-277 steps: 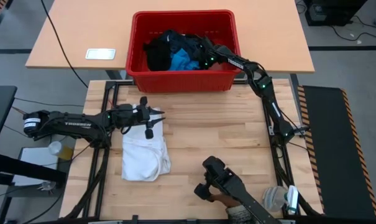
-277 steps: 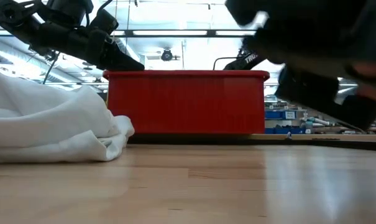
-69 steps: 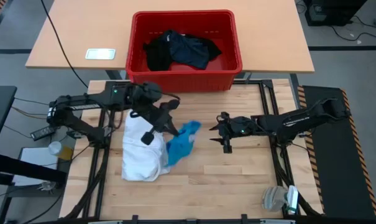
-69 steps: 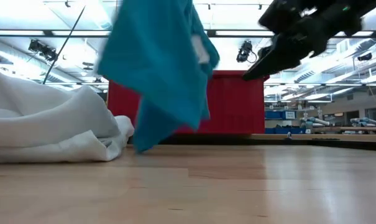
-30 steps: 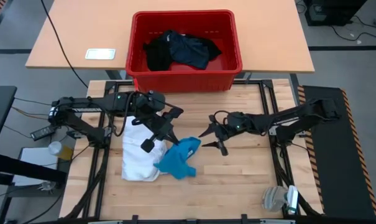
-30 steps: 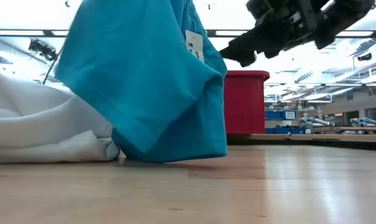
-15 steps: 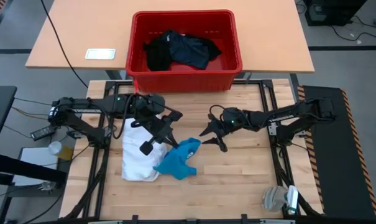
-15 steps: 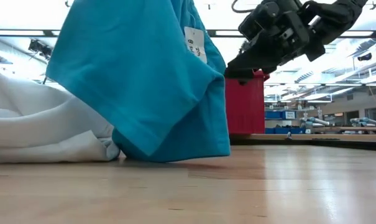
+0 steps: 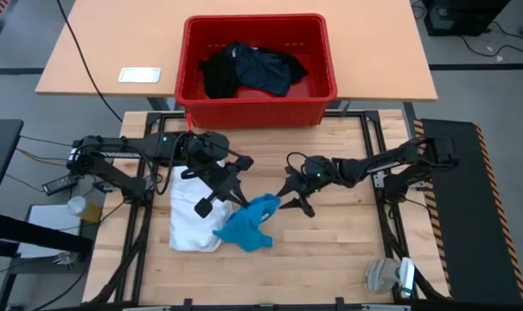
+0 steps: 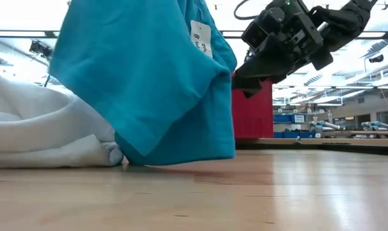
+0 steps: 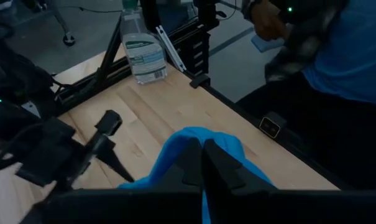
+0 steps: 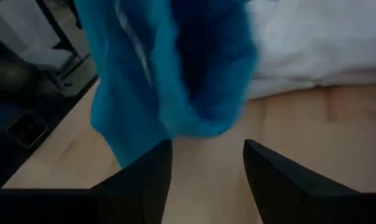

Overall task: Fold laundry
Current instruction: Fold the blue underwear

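High view: the blue piece (image 9: 248, 224) is held up over the near middle of the table (image 9: 330, 250), its lower end hanging loosely down to about the wood and its upper end pinched in the left gripper (image 9: 241, 200), whose jaws are closed on the cloth. The low view shows it hanging as a broad drape, touching the table only along its bottom edge, with a white label (image 10: 200, 35) showing near the top. Its long axis is judged to run up and down, from the pinched top to the trailing hem; seen from above, the hanging part trails toward the near left and a small corner points right, toward the other arm.

Just left of it and touching it lies the white shirt (image 9: 192, 216), already in a compact bundle. To the right, the right gripper (image 9: 292, 197) is held near that corner with its jaws parted and nothing between them, as the right wrist view confirms: the cloth hangs ahead of the fingers, not yet in them.

The step in hand is judged to be a two-handed pick-up before spreading. The next move calls for a free corner to be taken by the right gripper and the piece drawn flat.

Farther off, the black garments (image 9: 248, 69) are left in the crate (image 9: 200, 108).
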